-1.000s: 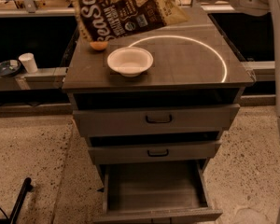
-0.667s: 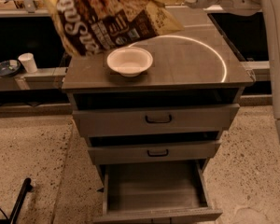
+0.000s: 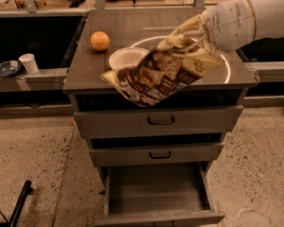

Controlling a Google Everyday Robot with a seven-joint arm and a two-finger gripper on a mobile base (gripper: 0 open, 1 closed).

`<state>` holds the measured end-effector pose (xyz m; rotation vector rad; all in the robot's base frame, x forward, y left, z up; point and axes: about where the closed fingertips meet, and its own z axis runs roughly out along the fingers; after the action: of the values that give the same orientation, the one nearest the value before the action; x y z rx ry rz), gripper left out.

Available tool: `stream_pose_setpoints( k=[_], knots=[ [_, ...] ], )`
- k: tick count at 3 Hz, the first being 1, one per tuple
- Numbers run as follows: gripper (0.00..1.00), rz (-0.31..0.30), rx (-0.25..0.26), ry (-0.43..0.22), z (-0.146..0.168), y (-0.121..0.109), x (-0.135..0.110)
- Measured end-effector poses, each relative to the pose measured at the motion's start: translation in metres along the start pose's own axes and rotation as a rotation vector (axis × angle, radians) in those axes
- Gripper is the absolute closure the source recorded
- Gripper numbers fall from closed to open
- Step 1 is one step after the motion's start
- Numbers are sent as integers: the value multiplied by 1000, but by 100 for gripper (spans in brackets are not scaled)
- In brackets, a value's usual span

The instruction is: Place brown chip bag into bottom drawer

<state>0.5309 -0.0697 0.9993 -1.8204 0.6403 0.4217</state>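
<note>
My gripper [image 3: 188,40] is shut on the upper end of the brown chip bag [image 3: 156,77] and holds it in the air in front of the cabinet's top edge, above the drawers. The bag hangs tilted down to the left, its dark printed front with white lettering toward the camera. It covers part of the white bowl [image 3: 125,58]. The bottom drawer [image 3: 156,193] is pulled open below; its grey inside is bare. My white arm [image 3: 246,18] comes in from the upper right.
An orange fruit [image 3: 100,40] lies on the cabinet top [image 3: 132,30] at the left. Two upper drawers with black handles [image 3: 161,121] are closed. A white cup [image 3: 28,63] and a dark dish [image 3: 7,69] sit on a low shelf at the left. Speckled floor surrounds the cabinet.
The bag has come down and to the right from the cabinet top's far left to the front edge over the drawers. The orange now shows.
</note>
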Motion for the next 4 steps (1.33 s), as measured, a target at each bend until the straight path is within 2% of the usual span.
stream_pose_setpoints(
  k=[1,2,3,4],
  knots=[
    [100,-114,-111,273,-22,43,63],
    [100,-145,-265,450,-49,84,123],
    [100,-107,-472,519,-72,145,158],
    [100,-102,-486,535,-76,150,163]
  ],
)
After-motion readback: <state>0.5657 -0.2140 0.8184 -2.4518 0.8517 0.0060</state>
